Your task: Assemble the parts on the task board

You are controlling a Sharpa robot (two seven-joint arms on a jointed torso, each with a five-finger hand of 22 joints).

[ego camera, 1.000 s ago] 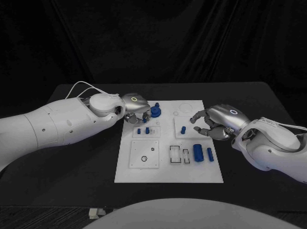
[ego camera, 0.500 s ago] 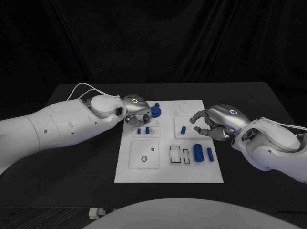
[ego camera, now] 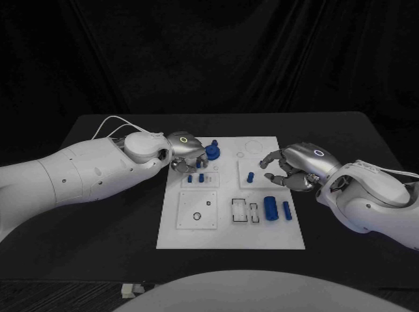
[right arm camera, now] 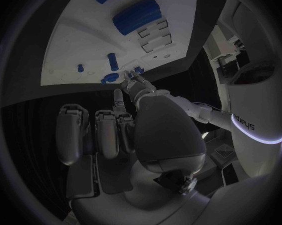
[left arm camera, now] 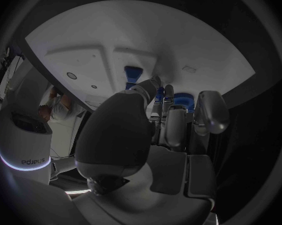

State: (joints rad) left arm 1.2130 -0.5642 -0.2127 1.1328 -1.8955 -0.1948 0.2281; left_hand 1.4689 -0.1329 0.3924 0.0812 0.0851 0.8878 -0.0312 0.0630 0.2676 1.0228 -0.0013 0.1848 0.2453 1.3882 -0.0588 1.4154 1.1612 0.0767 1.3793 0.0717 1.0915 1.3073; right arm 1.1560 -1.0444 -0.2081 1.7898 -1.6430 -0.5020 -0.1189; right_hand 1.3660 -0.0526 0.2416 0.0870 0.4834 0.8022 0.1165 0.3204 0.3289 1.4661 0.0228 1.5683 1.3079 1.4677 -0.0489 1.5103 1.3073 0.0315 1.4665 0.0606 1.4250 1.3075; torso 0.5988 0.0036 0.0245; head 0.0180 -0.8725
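Note:
The white task board (ego camera: 230, 231) lies in the middle of the table. My left hand (ego camera: 183, 148) hovers over its far left corner, beside a round blue part (ego camera: 213, 151). Its fingertips (left arm camera: 169, 96) close round a small blue part (left arm camera: 181, 98) just above two short blue pegs (ego camera: 196, 177). Another blue part (left arm camera: 133, 74) stands on the board (left arm camera: 197, 40) past the thumb. My right hand (ego camera: 294, 168) sits at the board's right edge with curled, parted fingers and nothing in them, close to a blue peg (ego camera: 250, 176). That peg (right arm camera: 112, 61) stands to the left of the right hand (right arm camera: 141, 120).
A thick blue cylinder (ego camera: 269, 208) and a thin blue rod (ego camera: 286, 209) lie on the board's near right part, beside rectangular slots (ego camera: 239, 209). A square plate with holes (ego camera: 197, 209) takes the near left. Black table surrounds the board.
My left hand has slid a little toward the near side, bringing its fingertips and the small blue part closer to the two short pegs. The right hand has stayed put.

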